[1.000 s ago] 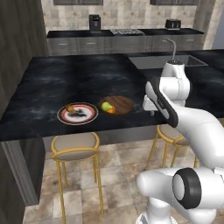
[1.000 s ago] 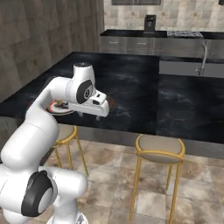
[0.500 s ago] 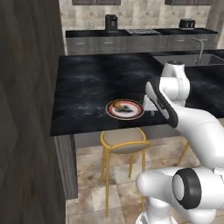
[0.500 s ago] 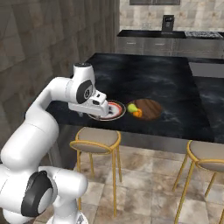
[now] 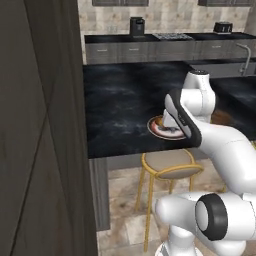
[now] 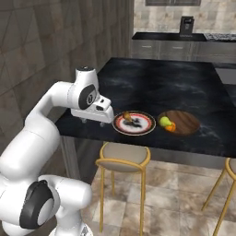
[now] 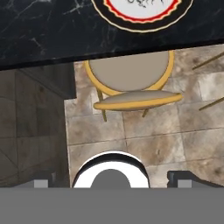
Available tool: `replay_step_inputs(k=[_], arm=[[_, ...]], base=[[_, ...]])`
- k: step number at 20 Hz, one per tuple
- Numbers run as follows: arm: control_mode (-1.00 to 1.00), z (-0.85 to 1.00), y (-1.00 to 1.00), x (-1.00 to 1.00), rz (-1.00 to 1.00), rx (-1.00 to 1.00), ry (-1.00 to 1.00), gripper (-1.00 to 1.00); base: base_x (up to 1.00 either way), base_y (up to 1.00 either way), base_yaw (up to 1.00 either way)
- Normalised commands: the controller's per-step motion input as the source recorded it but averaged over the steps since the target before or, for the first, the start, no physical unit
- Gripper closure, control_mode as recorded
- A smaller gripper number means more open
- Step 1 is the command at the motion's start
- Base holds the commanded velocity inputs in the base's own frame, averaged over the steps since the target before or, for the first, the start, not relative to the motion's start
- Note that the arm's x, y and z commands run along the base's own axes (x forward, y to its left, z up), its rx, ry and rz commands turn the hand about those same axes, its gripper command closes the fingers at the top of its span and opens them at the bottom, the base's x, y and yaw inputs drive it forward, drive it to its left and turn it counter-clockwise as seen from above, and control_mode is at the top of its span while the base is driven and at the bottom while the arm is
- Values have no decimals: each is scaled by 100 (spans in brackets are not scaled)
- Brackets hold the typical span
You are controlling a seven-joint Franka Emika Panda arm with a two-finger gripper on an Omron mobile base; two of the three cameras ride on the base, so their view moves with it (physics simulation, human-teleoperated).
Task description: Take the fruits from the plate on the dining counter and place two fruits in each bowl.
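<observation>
The plate point(image 6: 134, 123) with its red-orange rim lies near the front edge of the black dining counter point(image 6: 184, 87). It holds a brown fruit point(image 6: 126, 116). To its right, the wooden bowl point(image 6: 182, 122) holds a green fruit point(image 6: 163, 121) and an orange fruit point(image 6: 171, 127). My gripper point(image 6: 93, 121) hovers over the floor, short of the counter's front edge, just left of the plate, open and empty. In the hand view my gripper point(image 7: 111, 179) has its fingertips point(image 7: 181, 177) far apart, and the plate point(image 7: 142, 11) is at the top edge. The arm partly hides the plate point(image 5: 167, 130).
A yellow-framed stool point(image 6: 123, 159) stands below the plate, and the same stool point(image 7: 131, 78) lies straight under the hand. A second stool point(image 6: 228, 168) is at the right. A dark wall panel point(image 5: 40, 125) stands close on the left. The far counter point(image 6: 184, 39) carries a coffee machine.
The whole picture has shifted: the base has driven left along the counter, so the plate now sits by the hand. The arm keeps its pose, gripper still open.
</observation>
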Motion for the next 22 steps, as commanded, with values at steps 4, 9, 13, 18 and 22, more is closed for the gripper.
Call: replay_step_inputs(k=[4,9,13,18,22], arm=[[100,0,0,0,0,0,0,-100],[100,0,0,0,0,0,0,-100],[100,0,0,0,0,0,0,-100],[100,0,0,0,0,0,0,-100],[-100,0,0,38,0,0,1,-100]], base=[[54,5,0],[57,0,0],[57,0,0],[60,0,0],[32,0,0]])
